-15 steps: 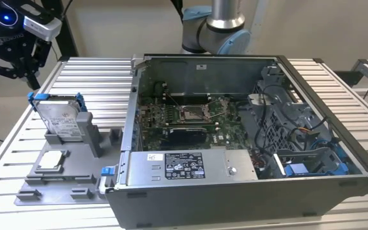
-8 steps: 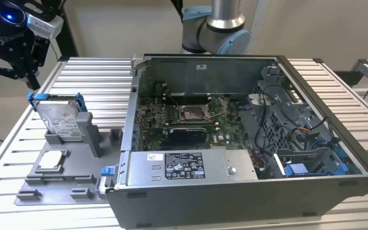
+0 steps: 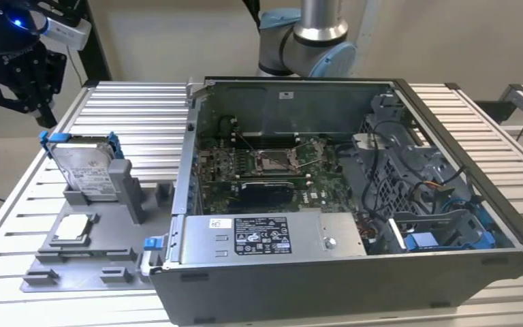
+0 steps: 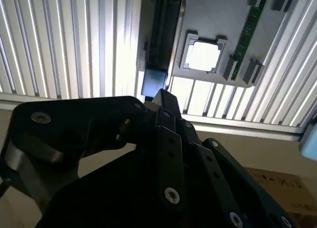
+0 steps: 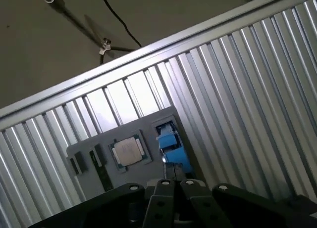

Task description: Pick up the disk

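Exterior view: gripper (image 3: pixel 33 107) hangs in the air over the table's far corner, at about 11 o'clock from the disk (image 3: pixel 84 167) and apart from it. In the first wrist view the fingers (image 5: pixel 159 188) lie pressed together with nothing between them, so the hand is clenched and empty.

The disk, a silver hard drive with a white label in a blue frame (image 3: pixel 109 146), stands on edge, nearly upright, in a slot of the grey fixture tray (image 3: pixel 39 260). It sits at 9 o'clock from the open computer case (image 3: pixel 479 262), just beside the case's wall. Both wrist views look down on its top edge, with the blue frame end (image 5: pixel 171 141) just beyond the fingertips.

Small square processor chip (image 3: pixel 73 228) lies flat in its own pocket of the tray, at 6 o'clock from the disk, near but not touching. A green memory stick (image 4: pixel 250 30) lies on the same tray, beside the chip.

Tray and case both rest on the slatted aluminium table (image 3: pixel 139 112). Power supply (image 3: pixel 261 235) sits along the case's near edge.
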Robot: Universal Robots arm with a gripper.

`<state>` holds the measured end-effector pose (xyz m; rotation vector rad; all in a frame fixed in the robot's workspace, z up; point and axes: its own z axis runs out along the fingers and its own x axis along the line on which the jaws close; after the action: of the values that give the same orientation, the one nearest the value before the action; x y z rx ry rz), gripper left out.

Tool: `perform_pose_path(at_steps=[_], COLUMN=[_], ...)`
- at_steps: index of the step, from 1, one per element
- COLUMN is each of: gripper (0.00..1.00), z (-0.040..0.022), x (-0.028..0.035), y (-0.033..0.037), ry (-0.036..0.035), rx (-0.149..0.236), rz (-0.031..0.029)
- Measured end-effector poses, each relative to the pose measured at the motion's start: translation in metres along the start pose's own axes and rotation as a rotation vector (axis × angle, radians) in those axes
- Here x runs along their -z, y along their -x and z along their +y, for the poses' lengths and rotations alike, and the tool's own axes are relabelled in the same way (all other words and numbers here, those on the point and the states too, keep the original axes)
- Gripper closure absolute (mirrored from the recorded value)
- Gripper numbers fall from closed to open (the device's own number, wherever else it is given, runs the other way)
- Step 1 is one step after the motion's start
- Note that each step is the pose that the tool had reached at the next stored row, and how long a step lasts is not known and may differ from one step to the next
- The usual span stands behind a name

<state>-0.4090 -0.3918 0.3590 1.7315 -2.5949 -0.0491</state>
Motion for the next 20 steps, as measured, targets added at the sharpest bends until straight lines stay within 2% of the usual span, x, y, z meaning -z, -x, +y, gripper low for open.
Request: perform_pose_path(at_steps=[12,16,20], gripper=[1.0,1.0,1.0], z=[0.0,0.0,0.0], x=[0.0,0.0,-0.0002], y=[0.0,0.0,0.0001], ry=[-0.0015,-0.0068,-0.0091], rx=[0.218,0.288,0.334], rz=[0.0076,0.006,0.0047])
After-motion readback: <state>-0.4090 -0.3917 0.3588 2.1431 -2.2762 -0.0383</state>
